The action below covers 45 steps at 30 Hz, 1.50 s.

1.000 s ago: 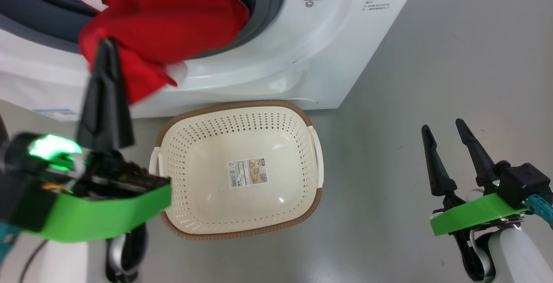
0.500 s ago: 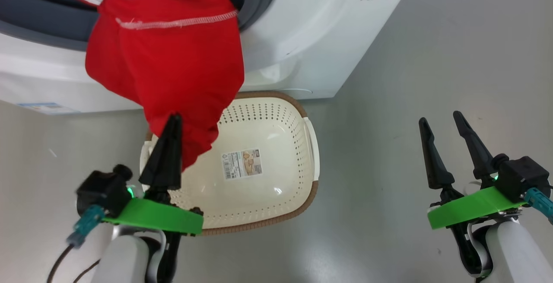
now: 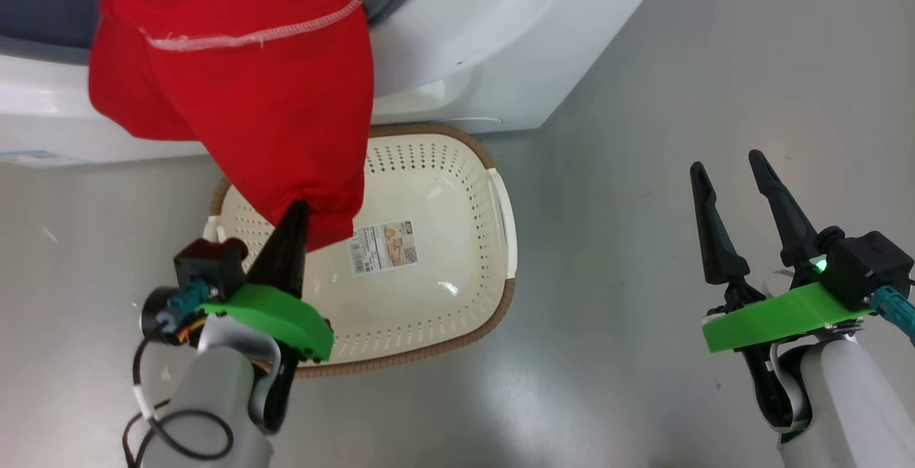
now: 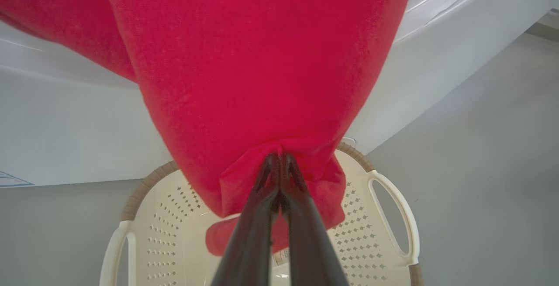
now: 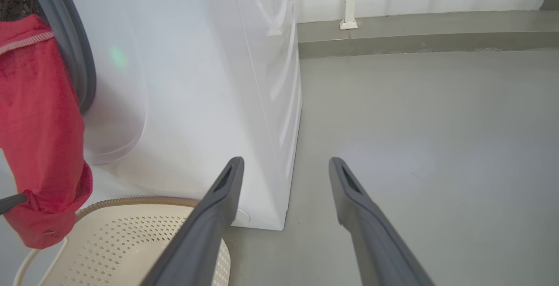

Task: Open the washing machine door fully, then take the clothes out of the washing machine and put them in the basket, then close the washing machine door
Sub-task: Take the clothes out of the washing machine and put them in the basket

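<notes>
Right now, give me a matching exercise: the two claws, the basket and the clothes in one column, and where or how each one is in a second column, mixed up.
Column one
1. left claw
2. right claw
3. basket
4. clothes

Column two
A. open, holding nothing, over the floor
B. on the floor in front of the washing machine
C. shut on red fabric
D. hanging out of the machine's opening, down over the basket

Pairs: 1-C, 2-A, 3-B, 4-D
</notes>
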Tool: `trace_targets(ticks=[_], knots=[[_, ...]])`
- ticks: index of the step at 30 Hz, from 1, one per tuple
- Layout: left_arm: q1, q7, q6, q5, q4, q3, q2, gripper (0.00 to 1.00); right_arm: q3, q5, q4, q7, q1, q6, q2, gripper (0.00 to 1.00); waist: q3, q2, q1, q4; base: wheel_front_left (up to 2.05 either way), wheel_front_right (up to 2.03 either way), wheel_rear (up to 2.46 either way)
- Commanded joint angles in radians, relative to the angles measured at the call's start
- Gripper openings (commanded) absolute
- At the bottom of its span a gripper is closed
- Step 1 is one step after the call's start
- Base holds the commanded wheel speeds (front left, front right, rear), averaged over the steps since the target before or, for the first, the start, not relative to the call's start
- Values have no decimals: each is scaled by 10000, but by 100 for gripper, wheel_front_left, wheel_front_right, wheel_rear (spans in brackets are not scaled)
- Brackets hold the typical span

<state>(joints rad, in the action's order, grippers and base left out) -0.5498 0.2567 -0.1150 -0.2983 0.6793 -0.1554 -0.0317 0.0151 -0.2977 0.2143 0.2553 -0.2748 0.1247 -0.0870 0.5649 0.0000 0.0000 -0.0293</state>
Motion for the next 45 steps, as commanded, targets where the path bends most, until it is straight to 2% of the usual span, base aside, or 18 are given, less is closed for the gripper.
trace_targets(ticks=[1, 13, 14, 15, 16, 18, 19, 20, 21, 36, 45], knots=[[-246, 51, -38, 137, 172, 267, -185, 0, 265, 21, -239, 65, -33, 60, 37, 100, 175, 0, 0, -117, 0, 0, 0], [-1510, 51, -35, 319, 1798, 569, -185, 0, 349, 31, -224, 65, -223, 60, 70, 100, 437, 0, 0, -242, 0, 0, 0], [-1566, 51, -39, 345, 1876, 594, -185, 4, 359, 30, -218, 65, -237, 60, 68, 100, 439, 0, 0, -251, 0, 0, 0], [-1617, 51, -44, 365, 1944, 617, -185, 24, 365, 30, -216, 65, -243, 60, 66, 100, 437, 0, 0, -256, 0, 0, 0], [-1674, 51, -49, 380, 1998, 648, -185, 37, 365, 30, -217, 65, -244, 60, 63, 100, 438, 0, 0, -256, 0, 0, 0], [-1755, 51, -59, 396, 2038, 706, -185, 53, 357, 36, -224, 65, -242, 60, 51, 100, 444, 0, 0, -244, 0, 0, 0], [-1778, 51, -65, 398, 2046, 723, -185, 78, 352, 42, -224, 65, -239, 60, 45, 100, 444, 0, 0, -236, 0, 0, 0], [-1792, 51, -70, 400, 2048, 735, -185, 94, 348, 47, -221, 65, -235, 60, 39, 100, 435, 0, 0, -228, 0, 0, 0], [-1799, 51, -74, 401, 2047, 741, -185, 100, 346, 52, -218, 65, -230, 60, 34, 100, 427, 0, 0, -220, 0, 0, 0], [-1700, 51, -123, 149, 1781, 714, -185, 100, 366, 55, -194, 65, -219, 60, -27, 100, 334, 0, 0, -102, 0, 0, 0], [-1310, 51, -142, -101, 1055, 703, -185, 100, 313, 77, -202, 65, -164, 60, -27, 100, 233, 0, 0, 13, 0, 0, 0]])
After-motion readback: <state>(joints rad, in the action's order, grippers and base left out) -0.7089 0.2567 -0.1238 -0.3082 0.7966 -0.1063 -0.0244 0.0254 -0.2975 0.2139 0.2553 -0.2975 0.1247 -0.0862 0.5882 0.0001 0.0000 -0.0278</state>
